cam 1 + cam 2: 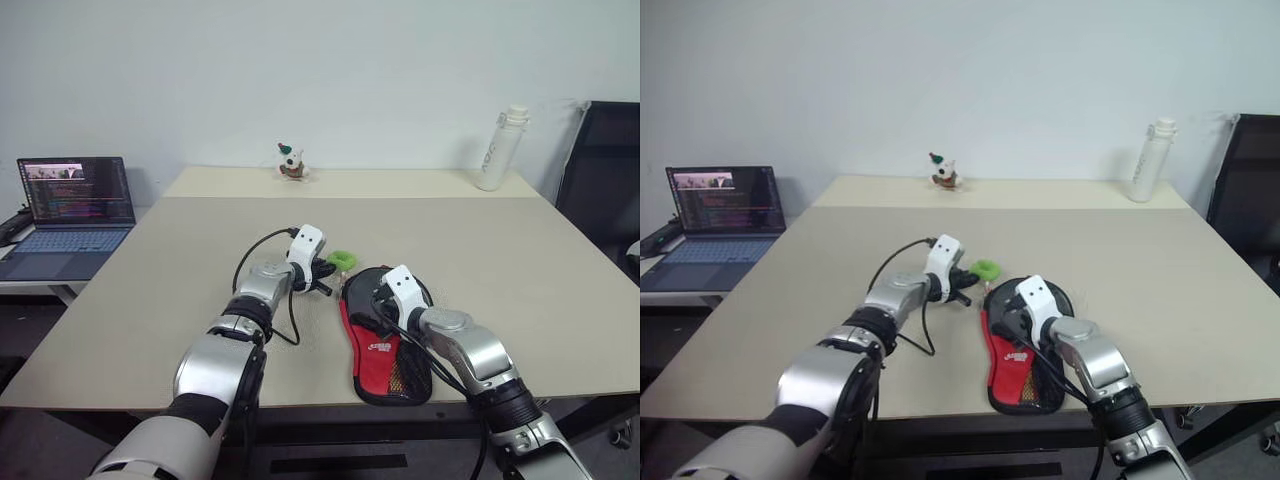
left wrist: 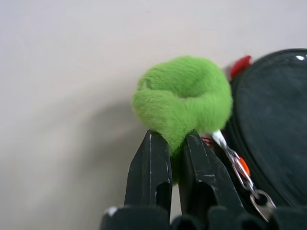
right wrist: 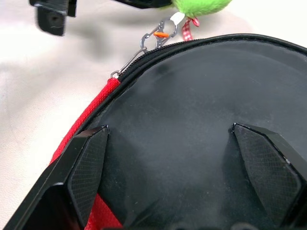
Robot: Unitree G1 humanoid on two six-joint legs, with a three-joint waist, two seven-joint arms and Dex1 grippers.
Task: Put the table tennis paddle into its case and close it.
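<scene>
At case (image 1: 385, 345) rim on surface (image 1: 520, 270) | left hand (image 2: 171, 158) pinching green ball (image 2: 184, 98) | right hand (image 3: 182, 163) spread wide over case | risk: fuzzy ball slips, case drags on pull

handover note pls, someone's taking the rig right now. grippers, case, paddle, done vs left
Left gripper: shut on the green ball, the fuzzy pull clipped to the case's zip.
Right gripper: open, fingers spread over the round black end of the case, apparently steadying it.
Case lies flat near the front edge of the table, between the arms, red panel towards the robot.
Paddle: cannot be made out; presumably inside the case already.
Left to do: pull the zip round and confirm it is shut. How far it has run cannot be told.
</scene>
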